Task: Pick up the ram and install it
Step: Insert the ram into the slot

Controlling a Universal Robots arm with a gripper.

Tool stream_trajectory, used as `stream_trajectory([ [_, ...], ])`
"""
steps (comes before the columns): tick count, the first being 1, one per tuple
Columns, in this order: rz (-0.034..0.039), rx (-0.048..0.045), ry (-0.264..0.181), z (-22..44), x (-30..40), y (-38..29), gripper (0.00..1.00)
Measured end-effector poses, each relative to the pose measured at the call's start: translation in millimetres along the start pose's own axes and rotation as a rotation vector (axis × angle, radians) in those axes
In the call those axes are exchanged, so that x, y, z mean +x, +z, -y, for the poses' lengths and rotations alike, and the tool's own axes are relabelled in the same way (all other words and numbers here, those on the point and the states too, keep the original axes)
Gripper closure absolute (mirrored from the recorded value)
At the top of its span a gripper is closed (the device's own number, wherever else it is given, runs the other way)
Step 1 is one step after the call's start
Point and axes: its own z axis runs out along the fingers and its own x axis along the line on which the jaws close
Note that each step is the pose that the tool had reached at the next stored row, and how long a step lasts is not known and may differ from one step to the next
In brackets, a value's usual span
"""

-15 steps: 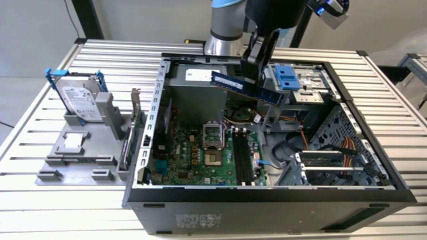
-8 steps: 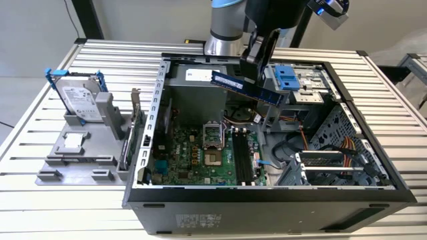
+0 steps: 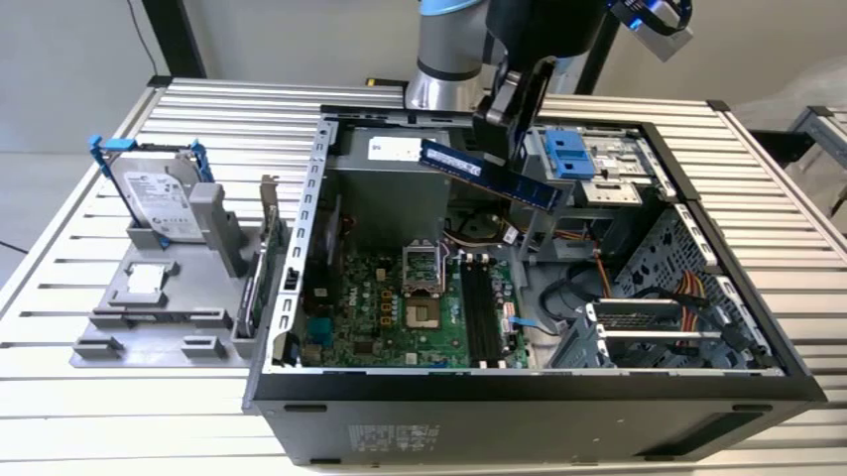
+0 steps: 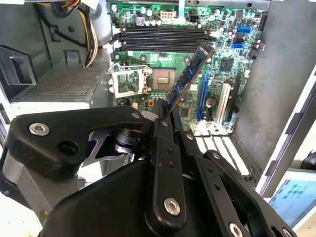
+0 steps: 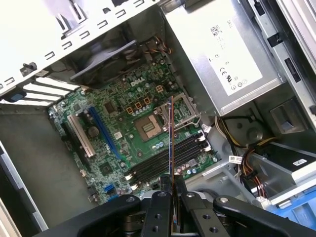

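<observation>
The ram [image 3: 487, 172] is a long dark-blue strip with black chips and a white label. It hangs tilted in the air over the open computer case, above the green motherboard [image 3: 397, 307]. My gripper [image 3: 507, 149] is shut on it near its middle. In the second wrist view the ram [image 4: 190, 74] juts out from between the black fingers [image 4: 168, 128] over the board. In the first wrist view the ram [image 5: 171, 143] appears edge-on as a thin line above the black memory slots [image 5: 165, 160]. The memory slots [image 3: 485, 312] lie well below the strip.
The open case [image 3: 530, 387] has metal walls, a drive cage [image 3: 662, 327] and coloured cables at the exterior view's right. A blue bracket [image 3: 566, 154] sits close behind the gripper. A grey fixture [image 3: 159, 297] with a silver hard drive [image 3: 159, 198] stands at the exterior view's left.
</observation>
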Motion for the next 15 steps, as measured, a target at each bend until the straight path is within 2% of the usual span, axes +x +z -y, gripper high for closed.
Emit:
stream_trajectory([
  [15, 0.0013, -0.0035, 0.057, 0.2, 0.3, 0.0, 1.0],
])
